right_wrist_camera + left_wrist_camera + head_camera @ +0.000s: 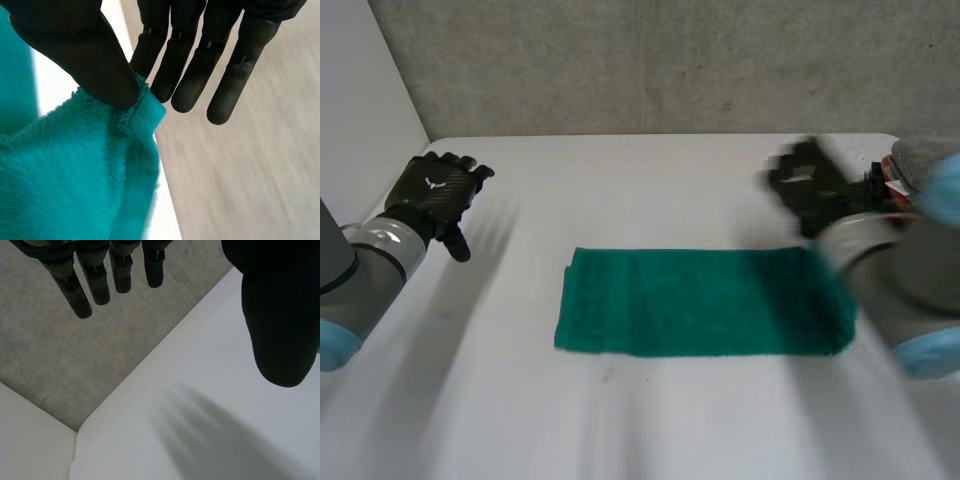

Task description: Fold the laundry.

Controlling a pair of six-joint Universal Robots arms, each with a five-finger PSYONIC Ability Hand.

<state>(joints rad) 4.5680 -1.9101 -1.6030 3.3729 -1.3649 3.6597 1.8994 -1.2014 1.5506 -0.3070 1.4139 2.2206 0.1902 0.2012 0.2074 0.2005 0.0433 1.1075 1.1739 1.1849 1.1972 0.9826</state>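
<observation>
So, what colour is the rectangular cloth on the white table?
The rectangular fuzzy cloth is plain teal green, without pattern; the head view shows it best.

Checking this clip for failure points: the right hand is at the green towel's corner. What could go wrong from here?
1. The right hand pinches just the tip of the green towel corner between thumb and fingers; so slim a hold may slip when lifted.
2. The left hand hangs open, apart from the towel, so nothing pins it; a pull might drag it across the table rather than fold it.
</observation>
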